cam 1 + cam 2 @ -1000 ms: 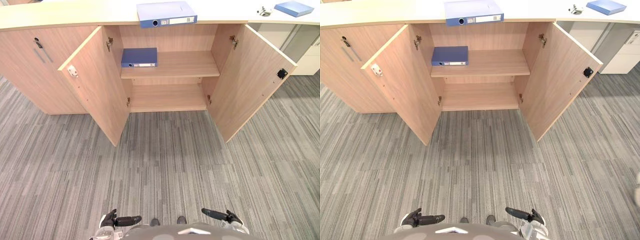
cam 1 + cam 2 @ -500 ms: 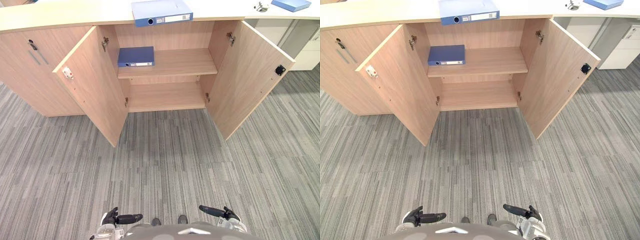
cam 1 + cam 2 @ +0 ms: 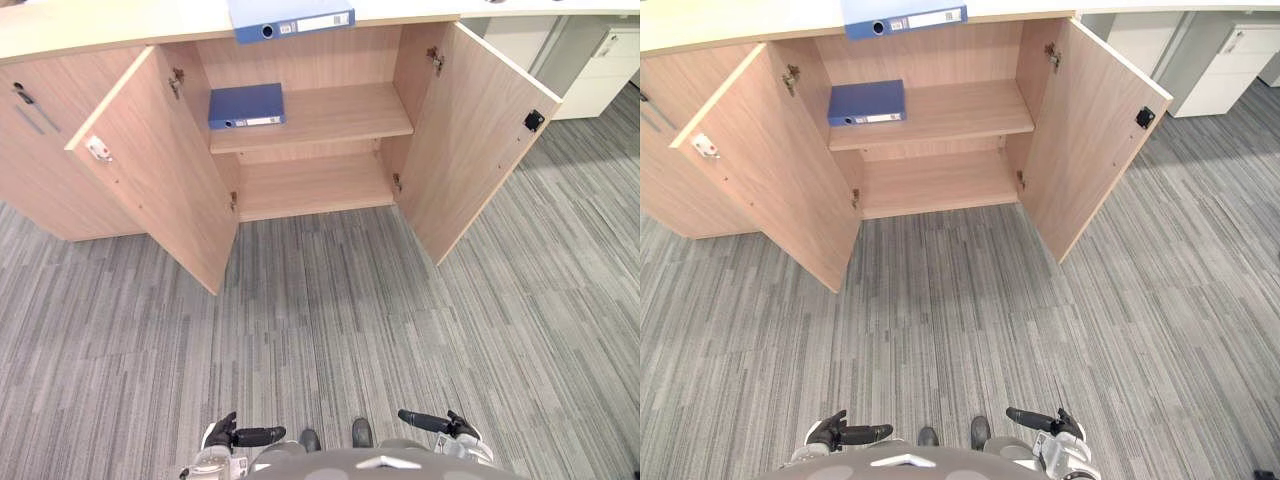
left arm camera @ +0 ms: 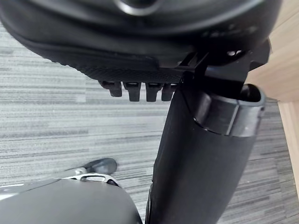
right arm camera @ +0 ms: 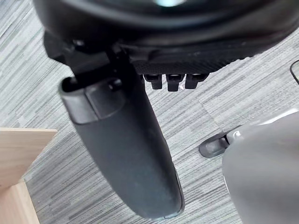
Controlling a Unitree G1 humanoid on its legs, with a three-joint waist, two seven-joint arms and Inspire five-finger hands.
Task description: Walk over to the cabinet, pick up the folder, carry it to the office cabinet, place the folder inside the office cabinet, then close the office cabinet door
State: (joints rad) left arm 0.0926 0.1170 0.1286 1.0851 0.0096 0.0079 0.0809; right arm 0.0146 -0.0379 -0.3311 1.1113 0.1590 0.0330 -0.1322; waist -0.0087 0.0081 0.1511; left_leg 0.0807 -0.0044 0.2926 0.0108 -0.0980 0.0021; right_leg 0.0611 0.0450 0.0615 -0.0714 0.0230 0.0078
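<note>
To the left of the office cabinet (image 3: 320,70), a closed neighbour door (image 3: 45,180) with a slim handle is showing. The cabinet's left door (image 3: 165,190) is standing wide open and is carrying a small white catch (image 3: 97,149) near its free edge. Inside the cabinet, a dark blue folder (image 3: 246,106) is lying flat on the left part of the upper shelf (image 3: 340,115). The lower shelf (image 3: 315,185) is lying bare under it. On the desk (image 3: 100,30) that is forming the top of the cabinet, a light blue folder (image 3: 290,18) is lying flat, its spine with the round hole facing the robot and sitting at the front edge, above the opening. The cabinet's right door (image 3: 470,140) is also standing wide open, with a black catch (image 3: 534,120) on its inner face. To the right of the cabinet, a white drawer unit (image 3: 590,70) is standing.

The grey striped carpet (image 3: 330,320) is stretching in front of the cabinet. Well apart from the cabinet, low and close to the robot, the left hand (image 3: 228,437) is hanging with its fingers (image 3: 262,436) straight and together, holding nothing. The right hand (image 3: 455,428) is hanging the same way, its fingers (image 3: 420,421) straight, together and empty.
</note>
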